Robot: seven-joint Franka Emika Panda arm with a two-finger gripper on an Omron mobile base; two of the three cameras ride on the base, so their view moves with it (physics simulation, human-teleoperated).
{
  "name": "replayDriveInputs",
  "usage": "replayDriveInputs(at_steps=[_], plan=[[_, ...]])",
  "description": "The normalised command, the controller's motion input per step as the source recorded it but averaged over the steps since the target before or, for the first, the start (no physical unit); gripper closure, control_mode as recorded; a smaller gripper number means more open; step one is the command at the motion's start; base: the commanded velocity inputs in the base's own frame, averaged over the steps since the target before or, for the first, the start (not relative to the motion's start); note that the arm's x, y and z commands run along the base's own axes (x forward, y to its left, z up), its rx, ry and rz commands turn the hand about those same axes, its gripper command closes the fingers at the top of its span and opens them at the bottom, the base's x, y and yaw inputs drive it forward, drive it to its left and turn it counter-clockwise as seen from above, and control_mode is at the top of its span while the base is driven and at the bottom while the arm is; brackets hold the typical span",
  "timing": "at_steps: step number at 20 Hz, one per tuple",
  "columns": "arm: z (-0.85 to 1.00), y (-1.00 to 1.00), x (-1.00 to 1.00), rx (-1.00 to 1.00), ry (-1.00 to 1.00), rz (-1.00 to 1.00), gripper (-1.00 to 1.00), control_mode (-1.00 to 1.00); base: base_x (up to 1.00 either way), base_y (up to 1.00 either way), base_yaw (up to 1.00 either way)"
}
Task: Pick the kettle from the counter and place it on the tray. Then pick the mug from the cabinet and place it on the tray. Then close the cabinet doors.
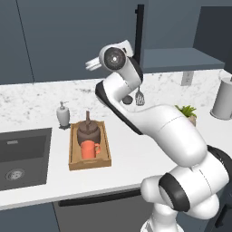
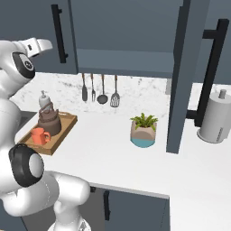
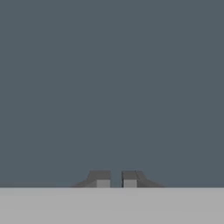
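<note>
Beside squat dark-brown kettle in light-brown wooden tray: small orange mug. Pincer, tips nearly together, empty, faces flat slate-blue cabinet door; door's long axis vertical, closed above white marbled desk.

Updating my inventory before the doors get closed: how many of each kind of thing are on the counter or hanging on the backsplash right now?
Kettle: 1
Mug: 1
Tray: 1
Soap dispenser: 1
Potted plant: 1
Paper towel roll: 1
Hanging utensils: 4
Total: 10
</note>
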Motion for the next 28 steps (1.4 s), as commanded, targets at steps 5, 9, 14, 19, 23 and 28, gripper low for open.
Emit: replayDriveInputs(at_steps=[5,9,14,19,23,28], plan=[[-0.14,0.0,-0.18,0.0,0.0,0.0,1.0,-1.0,0.0,0.0,0.0],[-0.17,0.0,-0.64,0.0,-0.06,-0.01,1.0,-1.0,0.0,0.0,0.0],[-0.01,-0.11,-0.97,0.01,-0.02,-0.02,1.0,-1.0,0.0,0.0,0.0],[0.01,-0.49,-1.0,0.12,0.0,-0.02,1.0,-1.0,0.0,0.0,0.0],[0.0,-0.54,-0.98,0.21,0.0,0.0,1.0,-1.0,0.0,0.0,0.0],[0.0,-0.66,-0.45,0.41,0.06,-0.01,1.0,-1.0,0.0,0.0,0.0]])
